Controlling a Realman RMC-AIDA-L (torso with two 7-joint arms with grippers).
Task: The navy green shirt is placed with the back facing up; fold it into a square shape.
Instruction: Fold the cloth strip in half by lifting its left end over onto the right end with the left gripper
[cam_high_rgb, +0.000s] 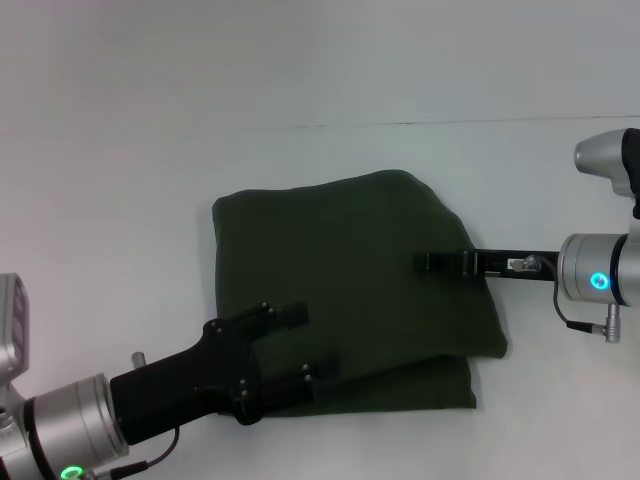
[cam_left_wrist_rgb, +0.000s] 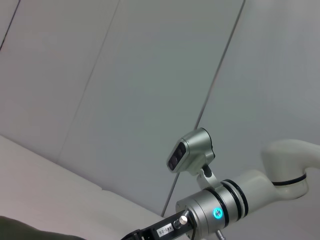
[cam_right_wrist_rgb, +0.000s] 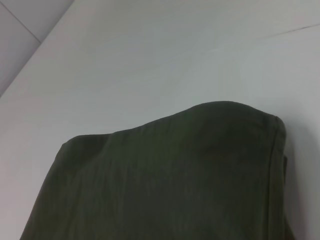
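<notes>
Shirt near-square at table centre, both grippers at its edges.

Table white, no markings. The navy green shirt lies folded into a rough rectangle mid-table; top layer sits skewed, a lower layer showing along near-right edge, so judged not yet squared. Left gripper over near-left corner, fingers spread apart, nothing held (prob. just let go or lining up). Right gripper reaches in from right, lying on the top layer; grip state can't tell. Writing: small label on right arm in left wrist view, illegible; no brands seen.
</notes>
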